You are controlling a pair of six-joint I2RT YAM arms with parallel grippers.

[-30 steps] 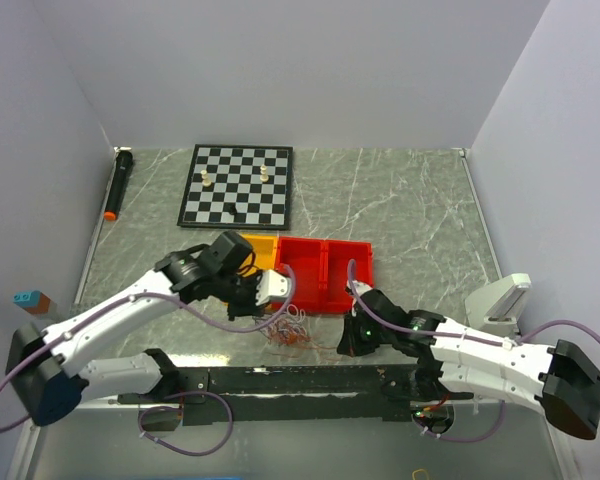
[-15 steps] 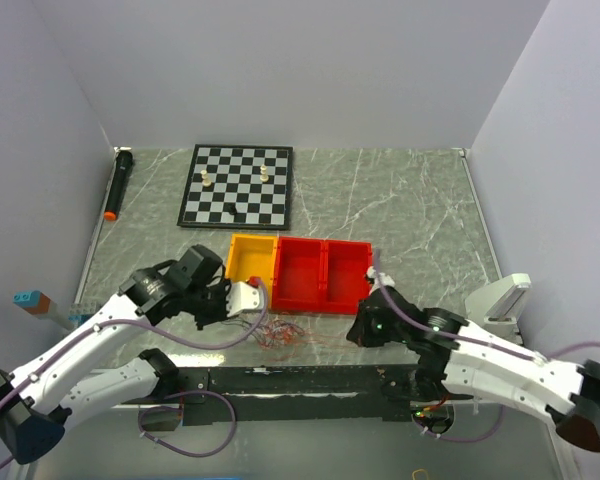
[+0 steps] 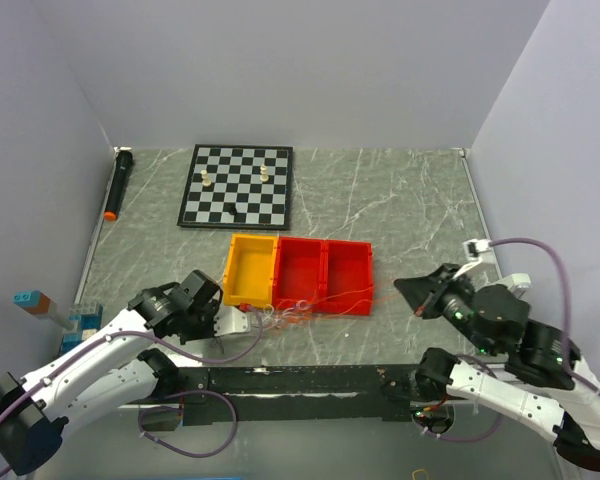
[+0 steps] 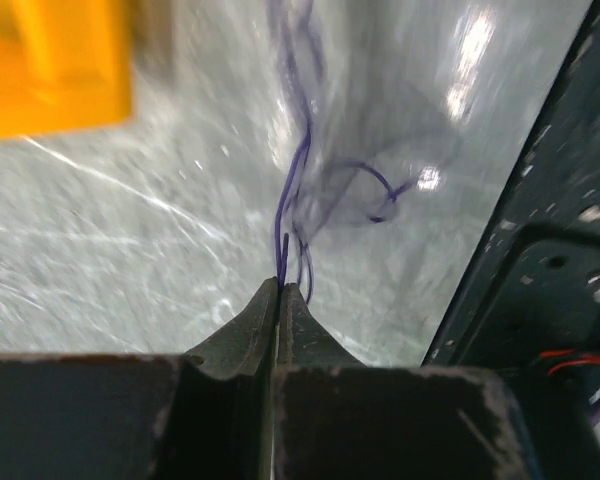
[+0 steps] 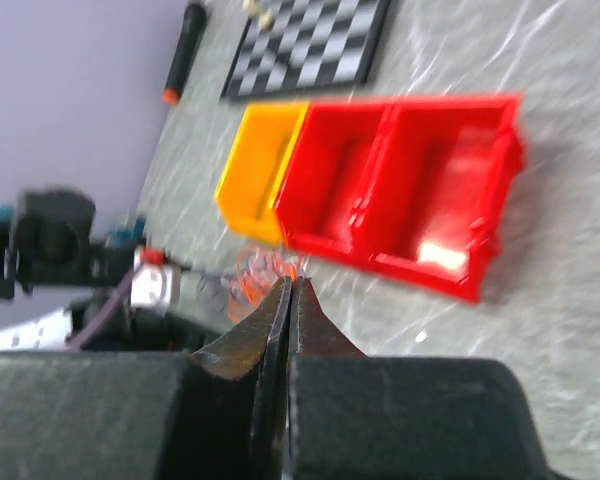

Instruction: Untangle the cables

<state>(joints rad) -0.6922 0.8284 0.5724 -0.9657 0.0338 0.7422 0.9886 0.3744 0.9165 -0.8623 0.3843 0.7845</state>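
Two grippers in view, both clenched. The left gripper (image 4: 282, 290) has its fingertips pressed together on a thin bluish wire that rises from between them. Beyond the tips the strand smears into blur and I cannot follow its loops. The right gripper (image 3: 400, 286) is held up at the right with its tips together. A fine orange strand runs from the tangle to its tip, so it looks pinched. My right wrist view is too blurred to show the strand at the fingers.

The cables (image 3: 288, 312) make a small tangle of orange-red and pale loops low over the table (image 3: 420, 210). It sits on the near side of the yellow bin and red bins, just right of the left gripper and well left of the right one. From above I cannot sort the separate colours in the knot.

Near edge: a black rail (image 3: 300, 380) runs across the front between the arm bases. It also fills the right side of the left wrist view. The frame crops the right arm's outer end.

Around:
- The yellow bin (image 3: 250, 268) touches the red bins (image 3: 323, 272), forming a row just beyond the tangle.
- Coloured blocks (image 3: 32, 299) stand at the left edge.
- A white bracket (image 3: 508, 290) sits at the right, partly behind the right arm.

Far: a chessboard (image 3: 237, 186) carries two pale chess pieces (image 3: 207, 180). A black cylinder (image 3: 118, 185) with an orange tip lies along the far left edge.
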